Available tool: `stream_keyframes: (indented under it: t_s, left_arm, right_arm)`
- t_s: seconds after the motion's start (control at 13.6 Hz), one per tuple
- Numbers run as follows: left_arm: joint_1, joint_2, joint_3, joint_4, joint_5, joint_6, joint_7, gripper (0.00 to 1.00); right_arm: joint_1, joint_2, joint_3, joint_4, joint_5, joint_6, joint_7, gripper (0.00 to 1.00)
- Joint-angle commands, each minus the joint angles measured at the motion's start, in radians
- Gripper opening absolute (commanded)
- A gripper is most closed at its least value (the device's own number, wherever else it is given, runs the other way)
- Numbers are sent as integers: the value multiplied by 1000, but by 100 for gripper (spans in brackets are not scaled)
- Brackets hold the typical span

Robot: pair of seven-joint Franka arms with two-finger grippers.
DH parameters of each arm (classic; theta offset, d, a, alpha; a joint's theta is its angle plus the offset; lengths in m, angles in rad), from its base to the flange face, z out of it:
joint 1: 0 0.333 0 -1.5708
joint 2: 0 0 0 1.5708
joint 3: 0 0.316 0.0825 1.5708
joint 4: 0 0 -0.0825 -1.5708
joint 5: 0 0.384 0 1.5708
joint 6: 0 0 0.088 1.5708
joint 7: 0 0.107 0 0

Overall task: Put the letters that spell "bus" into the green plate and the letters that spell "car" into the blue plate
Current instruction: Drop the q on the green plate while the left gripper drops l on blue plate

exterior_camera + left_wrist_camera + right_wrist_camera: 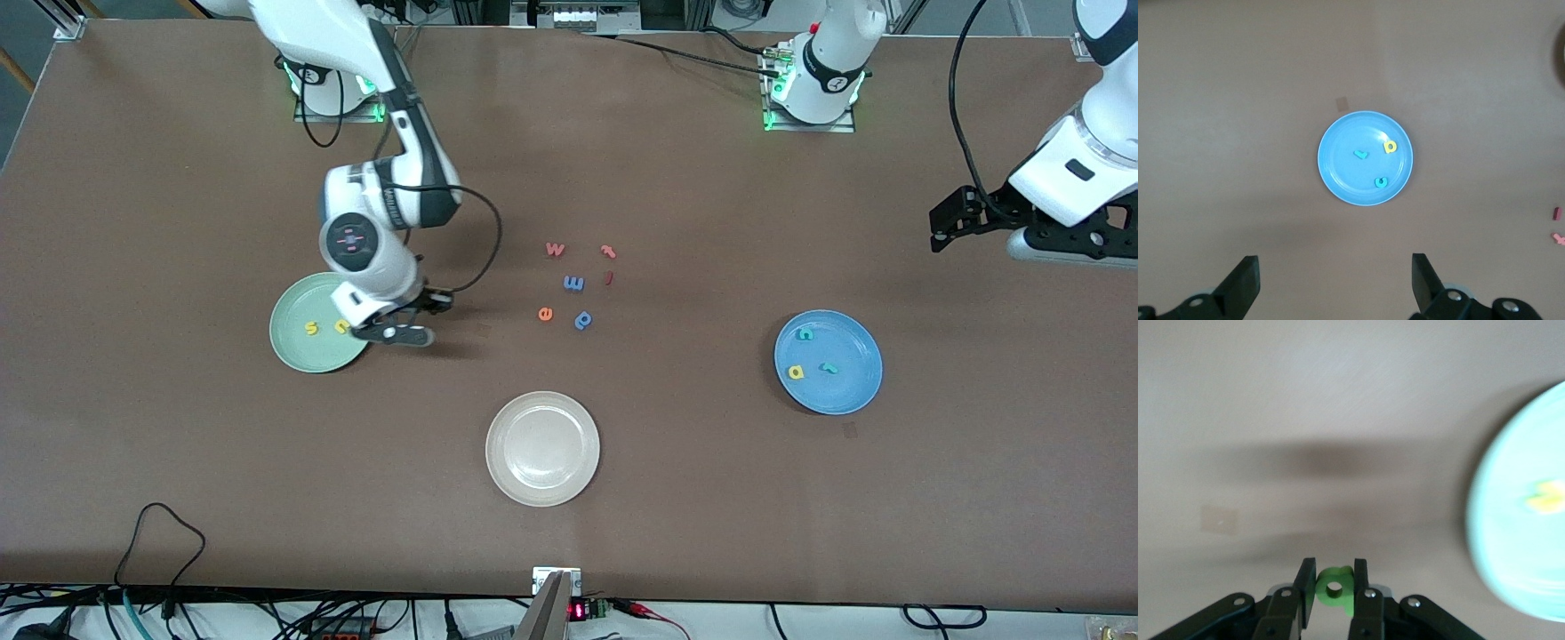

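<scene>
Last "bus" step: green plate (pixel 293 342) holds s (pixel 310 328) and u (pixel 340 326), right gripper (pixel 397 331) pinching green b (pixel 1334 588) just beside its rim, needs carry-over and release; blue plate (pixel 855 391) holds c, a, r; left gripper (pixel 956 222) waits spread.

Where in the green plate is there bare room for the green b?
The round pale mint-green plate is bare toward the front camera; the yellow s and yellow u crowd its middle. The right gripper, shut on the green b, hangs beside the plate's rim. The left gripper waits open.
</scene>
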Motion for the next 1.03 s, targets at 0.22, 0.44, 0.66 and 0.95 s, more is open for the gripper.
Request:
stream_keyframes:
  t_s: [0.22,0.44,0.66,0.95]
  left_arm:
    - [-23,-14,3,-19,20,-15,-18,100]
    - [-23,-16,3,-19,20,-29,-17,100]
    - [-23,-16,3,-17,22,-34,-17,100]
    - [-26,-14,3,-8,20,-38,-17,100]
  right_arm:
    - [-48,15,-106,-14,-24,-59,-224,8]
    - [-42,43,-103,-56,-24,-47,-224,8]
    - [-42,43,-102,-124,-23,31,-263,10]
    - [-45,28,-106,-121,-7,43,-247,100]
